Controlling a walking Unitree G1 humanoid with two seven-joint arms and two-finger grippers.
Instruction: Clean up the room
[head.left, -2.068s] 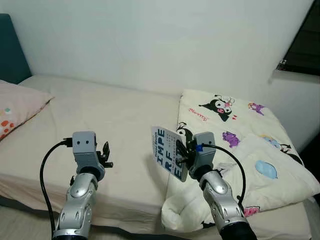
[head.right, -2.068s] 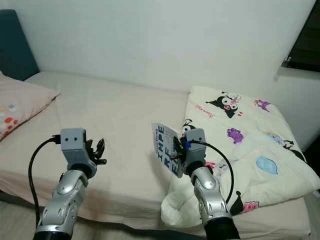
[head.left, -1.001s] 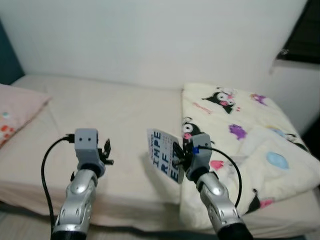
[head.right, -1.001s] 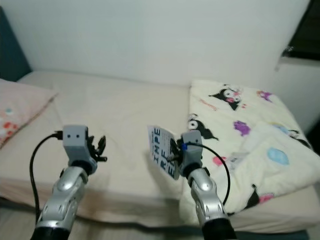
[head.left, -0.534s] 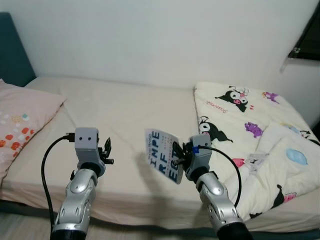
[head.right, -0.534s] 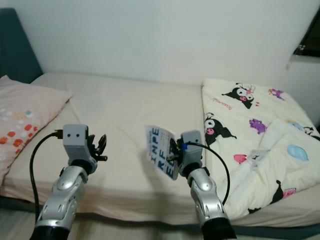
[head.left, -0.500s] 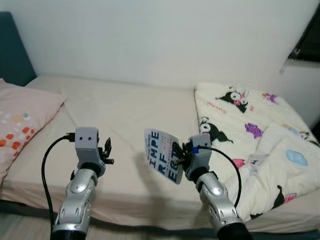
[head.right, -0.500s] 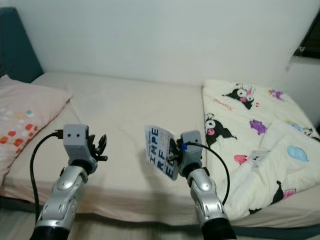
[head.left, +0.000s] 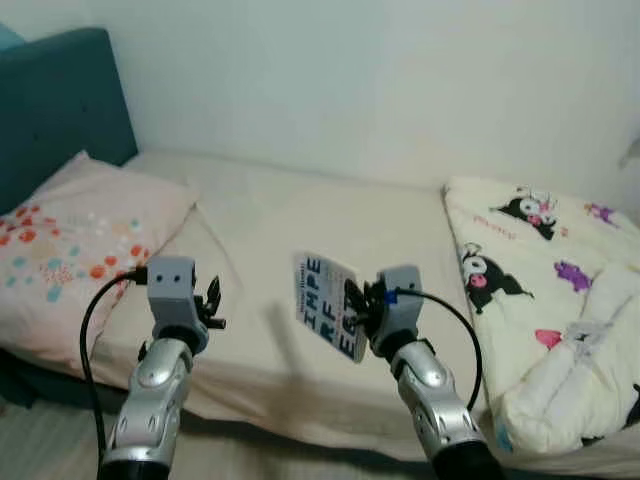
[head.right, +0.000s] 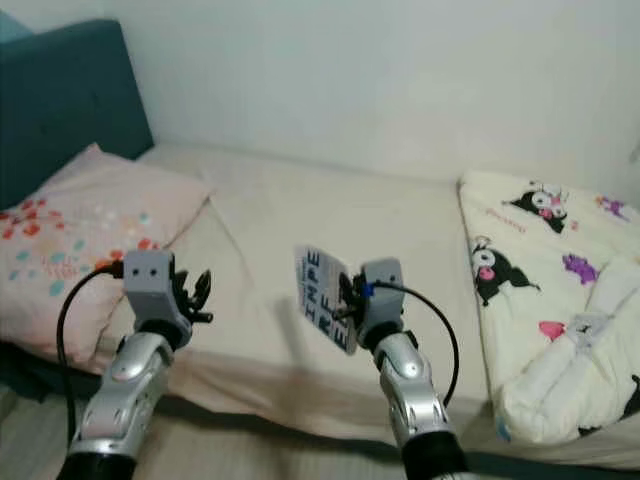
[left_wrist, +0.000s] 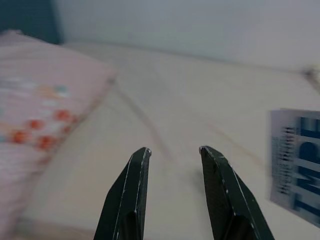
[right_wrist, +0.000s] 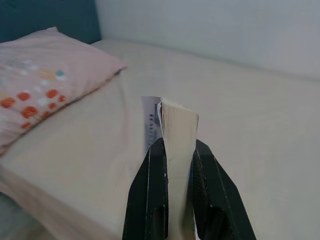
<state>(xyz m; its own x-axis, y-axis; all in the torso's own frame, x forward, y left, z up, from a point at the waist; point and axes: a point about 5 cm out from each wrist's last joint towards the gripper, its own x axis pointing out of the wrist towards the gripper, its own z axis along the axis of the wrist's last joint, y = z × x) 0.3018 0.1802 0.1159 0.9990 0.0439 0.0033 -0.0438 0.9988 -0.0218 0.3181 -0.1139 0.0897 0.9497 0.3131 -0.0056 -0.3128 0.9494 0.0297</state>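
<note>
Your head camera has swung toward the robot's left since the earlier frames: the teal padded headboard (head.left: 60, 100) and the pink pillow with red and orange spots (head.left: 75, 235) now sit well in view, and the cream cartoon-print quilt (head.left: 545, 300) has slid to the right edge. The arms kept their pose.

Your right gripper (right_wrist: 174, 165) is clamped on the white paperback book with bold blue lettering (head.left: 328, 306), both black fingers pressing the covers with the page edges facing the wrist camera. The book hangs upright in the air above the front part of the beige fitted bed sheet (head.left: 330, 230), touching nothing else.

Your left gripper (left_wrist: 172, 172) hovers over the sheet beside the pillow, its fingers apart and holding nothing.

Judging by its thickness, the book is light and fairly stiff, but the glossy cover may slip and loose pages can fan. Hold it by an open edge, squeezing across both covers, as you do now.
</note>
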